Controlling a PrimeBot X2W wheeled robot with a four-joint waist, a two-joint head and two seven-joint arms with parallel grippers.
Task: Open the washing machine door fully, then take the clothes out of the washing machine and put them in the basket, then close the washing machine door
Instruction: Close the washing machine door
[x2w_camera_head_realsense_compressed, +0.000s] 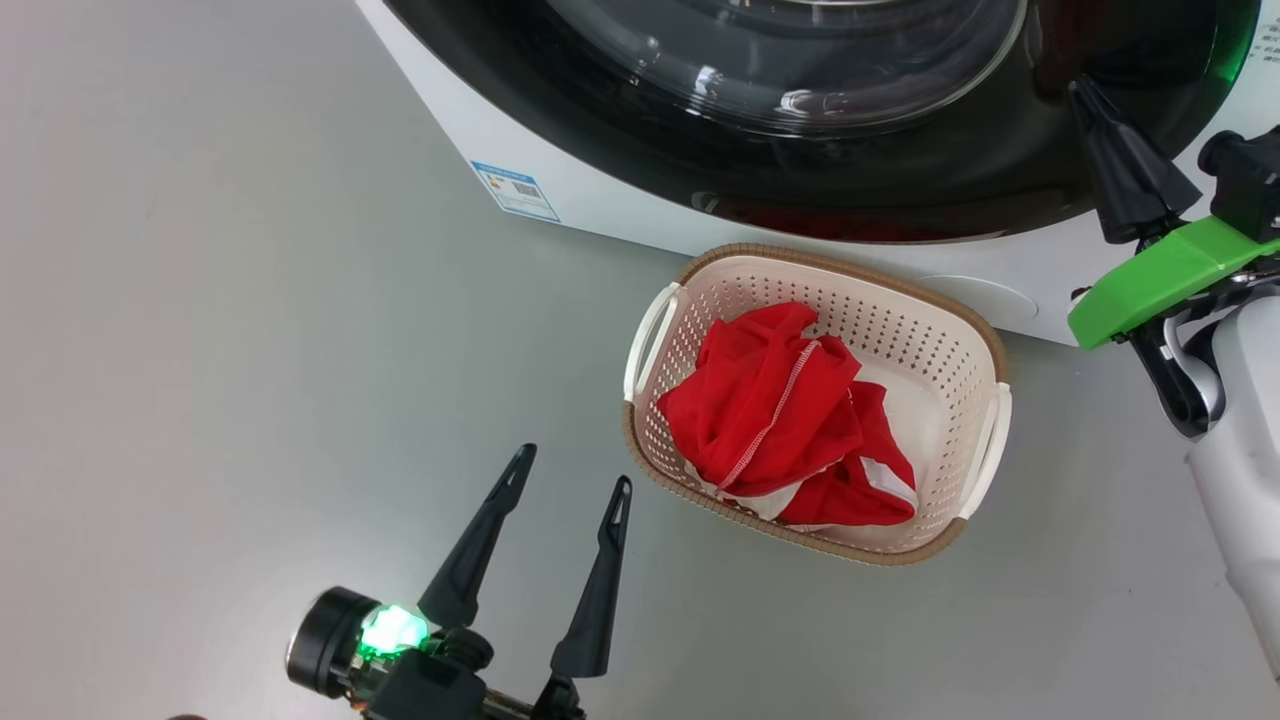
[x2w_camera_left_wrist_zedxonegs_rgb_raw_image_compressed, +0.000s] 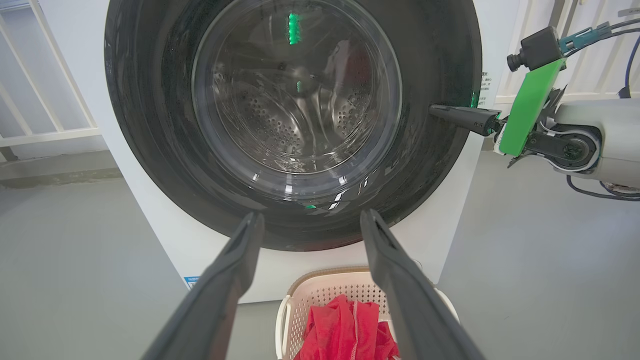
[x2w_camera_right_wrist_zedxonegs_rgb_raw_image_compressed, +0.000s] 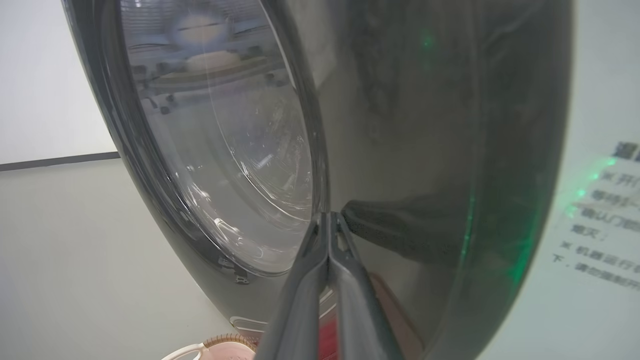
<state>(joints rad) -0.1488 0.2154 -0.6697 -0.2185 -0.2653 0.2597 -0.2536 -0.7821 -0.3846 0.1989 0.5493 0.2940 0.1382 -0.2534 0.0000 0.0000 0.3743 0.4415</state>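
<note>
The washing machine door (x2w_camera_head_realsense_compressed: 620, 140) lies flat against the white washing machine (x2w_camera_head_realsense_compressed: 600, 205), its glossy black rim (x2w_camera_left_wrist_zedxonegs_rgb_raw_image_compressed: 150, 125) around the clear glass bowl. Through the glass I see the steel drum. My right gripper (x2w_camera_head_realsense_compressed: 1082, 90) is shut, with its tip (x2w_camera_left_wrist_zedxonegs_rgb_raw_image_compressed: 434, 109) pressed on the right side of the door's rim (x2w_camera_right_wrist_zedxonegs_rgb_raw_image_compressed: 410, 125); nothing is between its fingers (x2w_camera_right_wrist_zedxonegs_rgb_raw_image_compressed: 328, 216). On the floor before the machine stands the basket (x2w_camera_head_realsense_compressed: 900, 330), and the red clothes (x2w_camera_head_realsense_compressed: 770, 400) lie in it. My left gripper (x2w_camera_head_realsense_compressed: 573, 466) hangs open and empty left of the basket, pointing at the door (x2w_camera_left_wrist_zedxonegs_rgb_raw_image_compressed: 311, 215).
Grey floor surrounds the machine and the basket (x2w_camera_left_wrist_zedxonegs_rgb_raw_image_compressed: 320, 292). A blue label (x2w_camera_head_realsense_compressed: 513, 190) marks the machine's lower left corner. A white railing (x2w_camera_left_wrist_zedxonegs_rgb_raw_image_compressed: 50, 132) stands to the machine's left. A printed notice (x2w_camera_right_wrist_zedxonegs_rgb_raw_image_compressed: 605, 220) sits on the machine front beside the door.
</note>
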